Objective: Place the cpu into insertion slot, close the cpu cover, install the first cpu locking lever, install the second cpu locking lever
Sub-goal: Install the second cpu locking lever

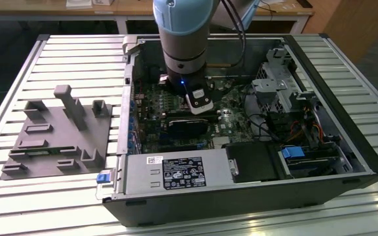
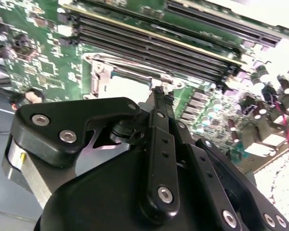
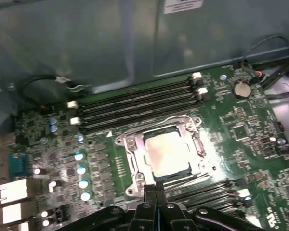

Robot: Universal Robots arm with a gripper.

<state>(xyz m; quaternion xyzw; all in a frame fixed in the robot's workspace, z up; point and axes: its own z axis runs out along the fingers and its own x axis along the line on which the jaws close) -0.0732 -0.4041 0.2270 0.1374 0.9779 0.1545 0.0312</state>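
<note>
The pincer [image 3: 155,188] is hanging with fingers pressed together, empty, at the edge of the cover [image 3: 135,166] lying over the chip [image 3: 166,155]

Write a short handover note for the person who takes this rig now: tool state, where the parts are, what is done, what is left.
Tool: shut, holding nothing, tips at the edge of the slot inside the open case.
Cpu: seated flat in the slot.
Cover: down, framing the cpu.
Done: cpu placed, cover closed.
Left: the two levers. One thin lever lies along a cover edge; whether either lever is latched cannot be told.
</note>
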